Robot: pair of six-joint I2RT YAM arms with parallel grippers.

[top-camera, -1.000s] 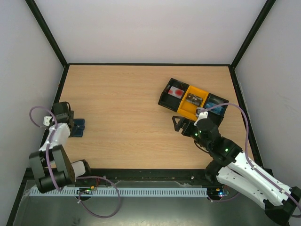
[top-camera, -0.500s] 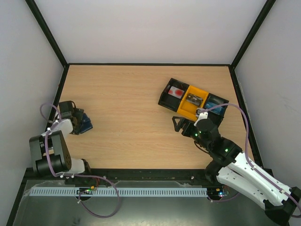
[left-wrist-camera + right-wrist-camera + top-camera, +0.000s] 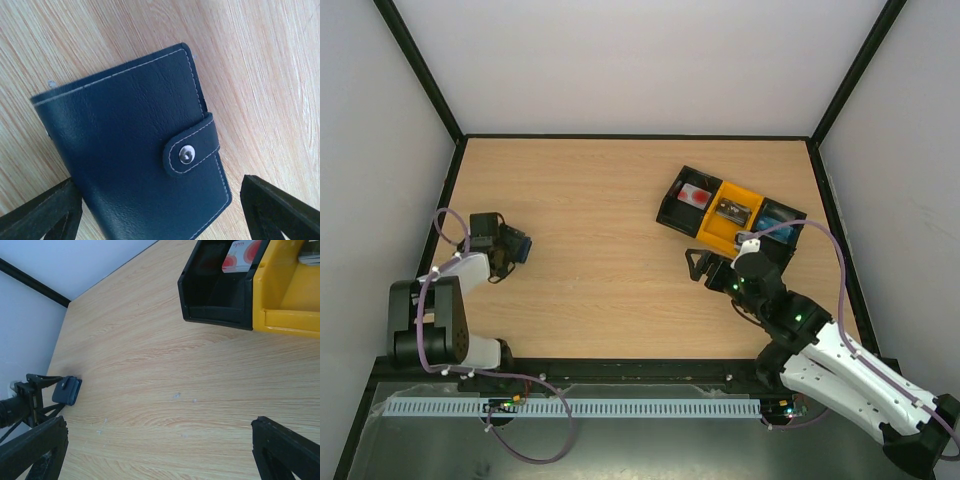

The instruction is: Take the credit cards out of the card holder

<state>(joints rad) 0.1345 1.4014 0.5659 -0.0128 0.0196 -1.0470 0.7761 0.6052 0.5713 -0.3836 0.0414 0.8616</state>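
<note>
The card holder (image 3: pixel 135 145) is a navy folding wallet, closed, with its snap tab fastened. My left gripper (image 3: pixel 160 185) is open around it, fingers spread wide, and it lies on the table's left side (image 3: pixel 520 247). It also shows small in the right wrist view (image 3: pixel 66 390). The pinkish-white card (image 3: pixel 695 195) with the red spot lies in the tray's black left compartment. A dark card (image 3: pixel 730 209) lies in the yellow middle compartment. My right gripper (image 3: pixel 704 264) hangs open over bare wood, just in front of the tray.
The black-and-yellow tray (image 3: pixel 712 234) stands at the back right, and its right compartment holds something bluish (image 3: pixel 780 215). Black frame rails (image 3: pixel 450 190) and white walls bound the table on three sides. The left arm sits close to the left rail.
My left gripper has swung right and away from the left rail, shifting the card holder along the table and turning it. The right arm has barely shifted.
</note>
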